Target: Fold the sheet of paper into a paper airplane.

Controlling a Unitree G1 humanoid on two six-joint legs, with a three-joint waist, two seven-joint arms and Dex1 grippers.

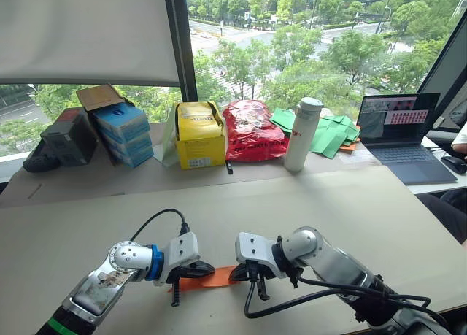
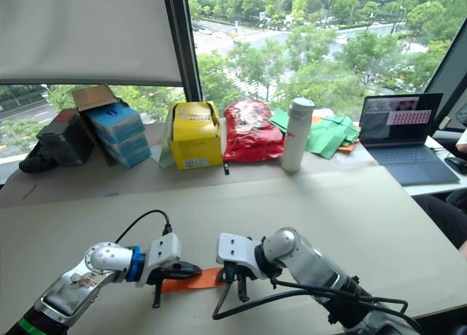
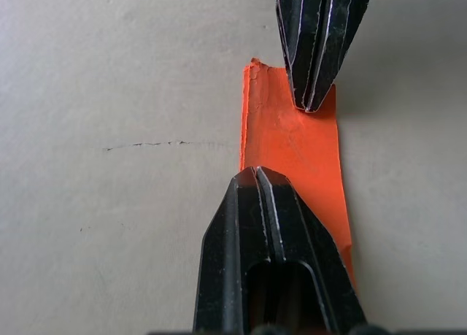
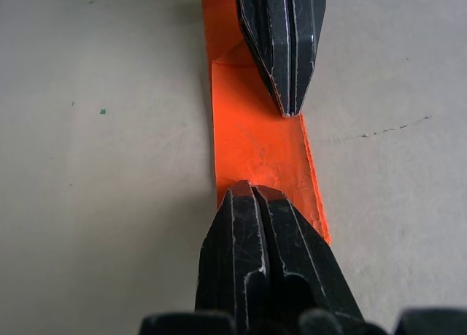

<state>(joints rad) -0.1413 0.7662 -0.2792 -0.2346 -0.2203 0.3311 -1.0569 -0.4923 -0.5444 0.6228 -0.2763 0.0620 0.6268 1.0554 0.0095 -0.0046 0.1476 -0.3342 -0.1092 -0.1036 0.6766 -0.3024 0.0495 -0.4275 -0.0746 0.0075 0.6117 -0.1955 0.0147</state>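
A beige table (image 1: 350,203) is seen spanning the near scene. Along its far edge, by the window (image 1: 306,36), items are lined up: a dark case (image 1: 62,138) at far left, a stack of blue boxes (image 1: 124,134) topped by an open cardboard flap, a yellow box (image 1: 198,136), a crinkled red plastic bag (image 1: 253,131), an upright white bottle (image 1: 303,133), green paper sheets (image 1: 332,133). An open laptop (image 1: 401,134) is set at far right. A white blind (image 1: 84,32) is lowered at upper left.
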